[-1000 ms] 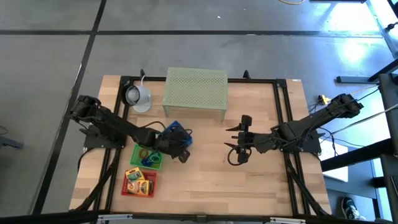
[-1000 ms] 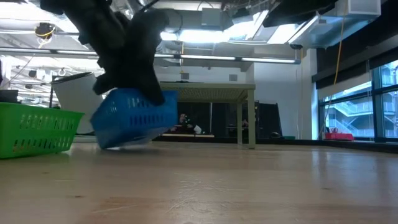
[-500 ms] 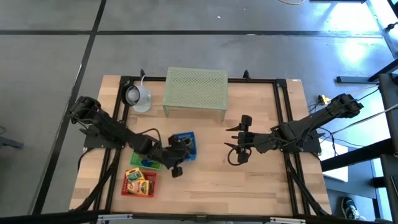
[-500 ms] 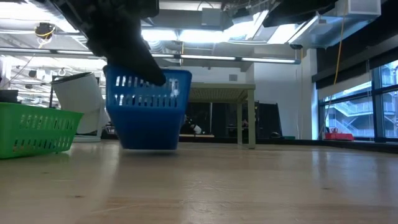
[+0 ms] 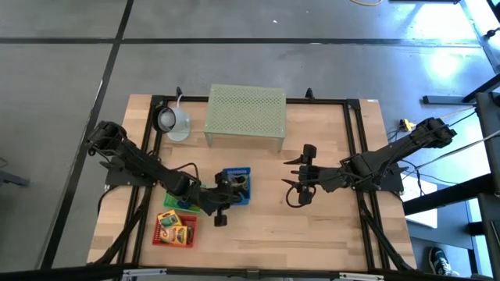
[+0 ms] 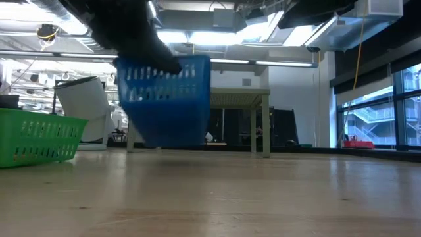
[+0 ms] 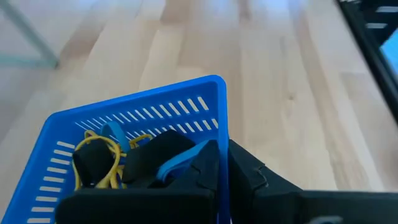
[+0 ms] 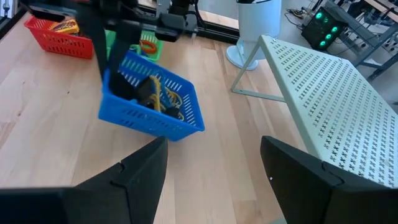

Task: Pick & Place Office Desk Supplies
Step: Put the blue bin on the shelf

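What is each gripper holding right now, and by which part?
Left gripper is shut on the blue basket, pinching its rim wall. Right gripper is open, holding nothing.

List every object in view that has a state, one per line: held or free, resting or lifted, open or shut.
Blue basket: lifted off the table, tilted, loops and black clips inside.
Left end effector: shut on the blue basket's wall.
Right end effector: open, holding nothing, right of the blue basket.
Green basket: resting on the table.
Red basket: resting, yellow boxes inside.
Mesh stand: standing upright.
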